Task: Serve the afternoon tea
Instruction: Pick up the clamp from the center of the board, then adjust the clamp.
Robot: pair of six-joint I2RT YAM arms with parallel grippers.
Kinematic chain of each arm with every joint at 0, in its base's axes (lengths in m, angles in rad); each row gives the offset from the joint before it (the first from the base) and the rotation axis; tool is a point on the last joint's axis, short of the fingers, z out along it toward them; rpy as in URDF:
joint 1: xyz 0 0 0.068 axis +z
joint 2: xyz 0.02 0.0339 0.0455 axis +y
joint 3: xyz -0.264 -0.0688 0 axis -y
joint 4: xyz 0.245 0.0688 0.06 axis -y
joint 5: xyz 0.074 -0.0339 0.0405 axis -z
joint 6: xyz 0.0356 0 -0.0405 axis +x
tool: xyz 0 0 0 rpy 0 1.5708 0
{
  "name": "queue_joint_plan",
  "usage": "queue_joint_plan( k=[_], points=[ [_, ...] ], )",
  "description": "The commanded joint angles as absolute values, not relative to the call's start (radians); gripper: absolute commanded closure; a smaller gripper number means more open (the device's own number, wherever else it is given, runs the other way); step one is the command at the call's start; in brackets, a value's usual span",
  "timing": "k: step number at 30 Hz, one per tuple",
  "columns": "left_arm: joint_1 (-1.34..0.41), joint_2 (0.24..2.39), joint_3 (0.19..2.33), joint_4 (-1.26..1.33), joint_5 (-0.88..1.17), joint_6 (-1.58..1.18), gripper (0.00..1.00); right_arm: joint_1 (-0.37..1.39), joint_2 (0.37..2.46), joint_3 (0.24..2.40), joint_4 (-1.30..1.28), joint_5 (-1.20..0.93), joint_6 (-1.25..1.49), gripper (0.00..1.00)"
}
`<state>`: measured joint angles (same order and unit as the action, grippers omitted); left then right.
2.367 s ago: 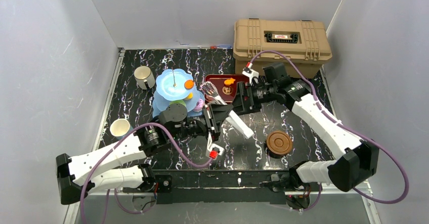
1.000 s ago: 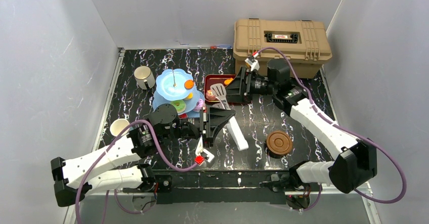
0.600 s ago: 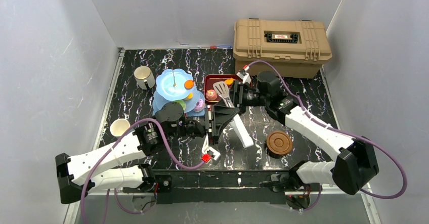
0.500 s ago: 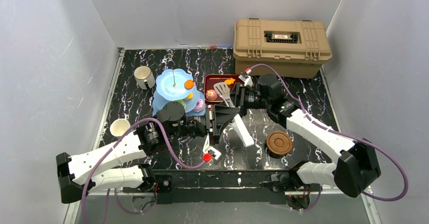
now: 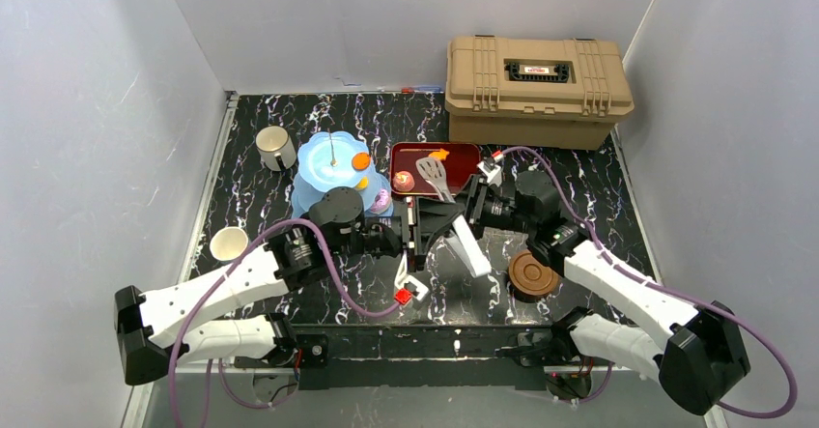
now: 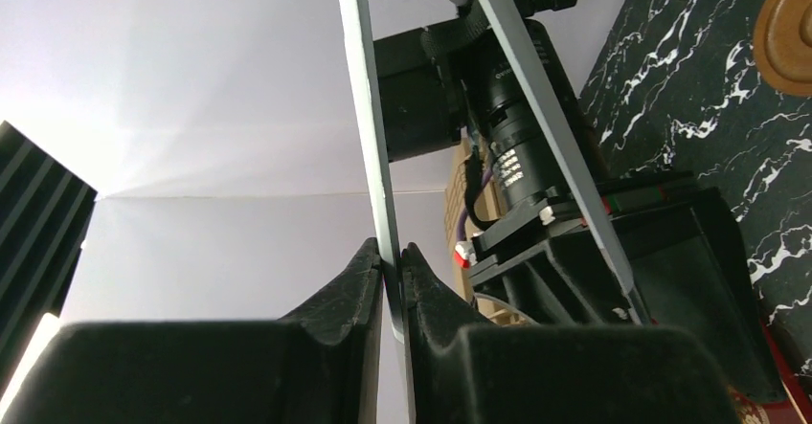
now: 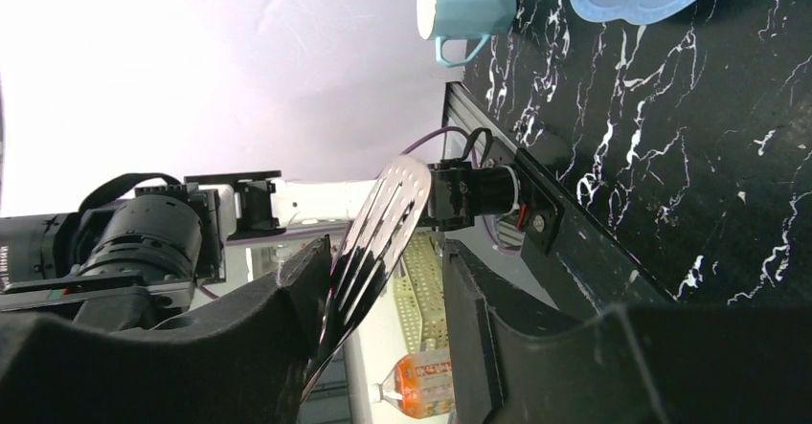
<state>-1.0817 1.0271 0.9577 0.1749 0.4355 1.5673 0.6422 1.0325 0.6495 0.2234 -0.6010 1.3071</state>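
The light blue three-tier stand (image 5: 331,169) stands mid-left with an orange donut (image 5: 360,160) and a pink cake (image 5: 381,199) on it. The silvery cup (image 5: 275,148) is left of it and the white-and-teal cup (image 5: 230,244) is near left; the cup also shows in the right wrist view (image 7: 464,3). The brown saucers (image 5: 533,273) are stacked near right. My left gripper (image 5: 417,227) (image 6: 391,252) is shut on one flat arm of the metal tongs (image 6: 369,108). My right gripper (image 5: 470,206) (image 7: 383,252) is open, with the slotted tongs head (image 7: 391,204) between its fingers, against one of them.
The dark red tray (image 5: 464,157) behind the grippers holds a pink cake (image 5: 404,182) and an orange piece (image 5: 439,155); the tongs head (image 5: 431,170) hangs over it. The tan case (image 5: 536,75) stands at the back right. Grey walls close in both sides.
My right gripper has turned but barely moved from its place. My left gripper has shifted slightly right, still holding the tongs. The tongs head stays over the tray.
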Motion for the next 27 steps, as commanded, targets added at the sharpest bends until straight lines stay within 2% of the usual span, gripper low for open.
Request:
queue_joint_plan(
  k=[1, 27],
  points=[
    [-1.049, 1.026, 1.035, 0.284, 0.418, 1.615, 1.00, 0.655, 0.996, 0.628, 0.228, -0.603, 1.325, 0.46],
    [-0.962, 1.086, 1.130, 0.345, 0.443, 1.625, 1.00, 0.807, 0.911, 0.486, 0.199, -0.511, 1.337, 0.52]
  ],
)
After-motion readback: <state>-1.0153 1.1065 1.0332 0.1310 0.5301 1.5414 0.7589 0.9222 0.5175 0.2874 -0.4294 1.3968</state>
